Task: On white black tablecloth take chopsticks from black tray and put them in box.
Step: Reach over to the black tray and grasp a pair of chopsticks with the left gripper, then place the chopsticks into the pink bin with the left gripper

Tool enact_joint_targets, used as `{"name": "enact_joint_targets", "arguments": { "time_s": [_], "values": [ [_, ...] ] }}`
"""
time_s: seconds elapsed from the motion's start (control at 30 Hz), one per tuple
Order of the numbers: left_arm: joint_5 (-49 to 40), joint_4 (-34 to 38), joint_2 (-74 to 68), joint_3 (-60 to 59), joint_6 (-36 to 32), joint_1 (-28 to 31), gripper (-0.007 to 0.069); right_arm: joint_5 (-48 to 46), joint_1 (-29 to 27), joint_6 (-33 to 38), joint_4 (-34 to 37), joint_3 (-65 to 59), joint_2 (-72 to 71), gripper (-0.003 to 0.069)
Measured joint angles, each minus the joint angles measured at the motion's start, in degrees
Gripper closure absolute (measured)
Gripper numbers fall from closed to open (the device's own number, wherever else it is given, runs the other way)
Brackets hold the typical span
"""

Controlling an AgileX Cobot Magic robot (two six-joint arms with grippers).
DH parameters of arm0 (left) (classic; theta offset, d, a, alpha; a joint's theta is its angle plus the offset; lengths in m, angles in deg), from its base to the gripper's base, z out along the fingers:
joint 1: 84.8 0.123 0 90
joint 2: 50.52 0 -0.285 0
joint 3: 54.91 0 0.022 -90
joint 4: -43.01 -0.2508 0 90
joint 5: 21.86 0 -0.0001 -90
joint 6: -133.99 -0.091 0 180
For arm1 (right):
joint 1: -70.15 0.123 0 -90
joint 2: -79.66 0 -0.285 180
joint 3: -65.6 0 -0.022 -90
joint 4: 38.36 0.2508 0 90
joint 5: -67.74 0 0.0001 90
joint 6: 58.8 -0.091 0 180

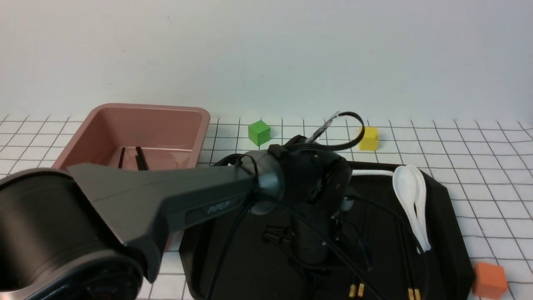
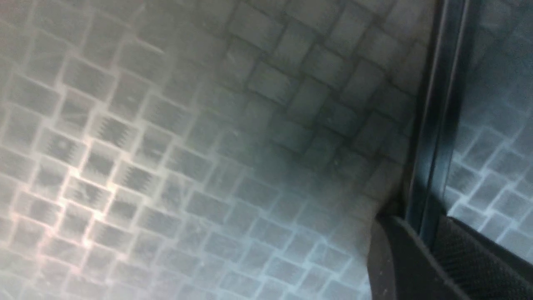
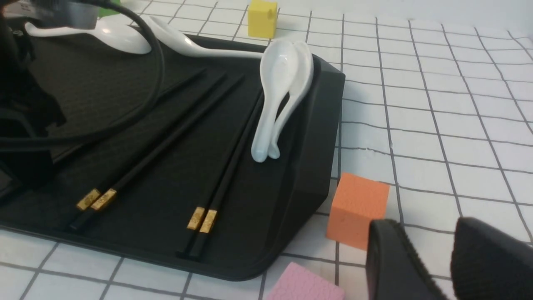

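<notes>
Your left arm reaches across the front view and over the tray (image 1: 441, 216), which sits on the tablecloth (image 1: 479, 166). In the left wrist view your left gripper (image 2: 416, 223) is clamped on dark chopsticks (image 2: 431, 125). Its two fingers (image 2: 389, 266) press in from either side, close above the tray's woven-textured floor; you cannot tell whether one stick or two is pinched. Your right gripper (image 3: 429, 233) does not appear in the front view. Its own camera shows it over the tablecloth beside the tray's right edge, jaws apart and holding nothing, near an orange cube (image 3: 358, 208) and a pink block (image 3: 304, 285). Two pairs of chopsticks lie flat on the tray, gold bands toward you, one pair (image 3: 166, 141) near the middle and the other (image 3: 227, 175) to its right. Two nested white spoons (image 3: 283, 83) rest over the far ends of the right-hand pair. A few black sticks (image 1: 140, 157) lean inside the box (image 1: 125, 125), which stands to the left of the tray toward the back wall. A green cube (image 1: 259, 132) and a yellow cube (image 1: 369, 138) sit on the cloth behind the tray.
</notes>
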Motion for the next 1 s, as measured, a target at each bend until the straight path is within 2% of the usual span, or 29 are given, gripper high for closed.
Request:
{"name": "enact_joint_targets", "arguments": {
  "time_s": [0.3,0.4,0.5,0.53,0.57,0.7,0.73,0.77,0.8,0.87,0.93,1.0],
  "values": [
    [-6.3,-0.1,7.1,2.2,1.5,0.0,0.0539,0.0,0.0,0.0,0.0,0.0,0.0,0.0419],
    [-9.7,-6.2,14.4,2.6,4.7,0.3,0.0539,0.0,0.0,0.0,0.0,0.0,0.0,0.0419],
    [-12.6,-9.2,19.3,2.6,6.1,2.0,0.0539,0.0,0.0,0.0,0.0,0.0,0.0,0.0419],
    [-13.7,-10.6,21.9,2.6,6.5,4.6,0.0539,0.0,0.0,0.0,0.0,0.0,0.0,0.0419],
    [-13.7,-10.6,21.9,2.6,6.5,4.6,0.0539,0.0,0.0,0.0,0.0,0.0,0.0,0.0419],
    [-14.1,-10.9,29.6,0.5,6.9,17.3,0.0539,0.0,0.0,0.0,0.0,0.0,0.0,0.0419],
    [-14.1,-10.9,30.1,0.3,6.9,17.9,0.0539,0.0,0.0,0.0,0.0,0.0,0.0,0.0419],
    [-14.2,-10.9,31.4,-1.8,7.0,22.2,0.0539,0.0,0.0,0.0,0.0,0.0,0.0,0.0419],
    [-14.2,-11.0,31.9,-2.8,7.0,23.3,0.0539,0.0,0.0,0.0,0.0,0.0,0.0,0.0419],
    [-14.3,-11.1,33.0,-7.4,7.5,29.9,0.0539,0.0,0.0,0.0,0.0,0.0,0.0,0.0419],
    [-10.4,-10.7,32.8,-12.3,8.8,33.8,0.0539,0.0,0.0,0.0,0.0,0.0,0.0,0.0419],
    [-7.8,-10.5,32.4,-14.2,9.8,35.2,0.0539,0.0,0.0,0.0,0.0,0.0,0.0,0.0419]
  ]
}}
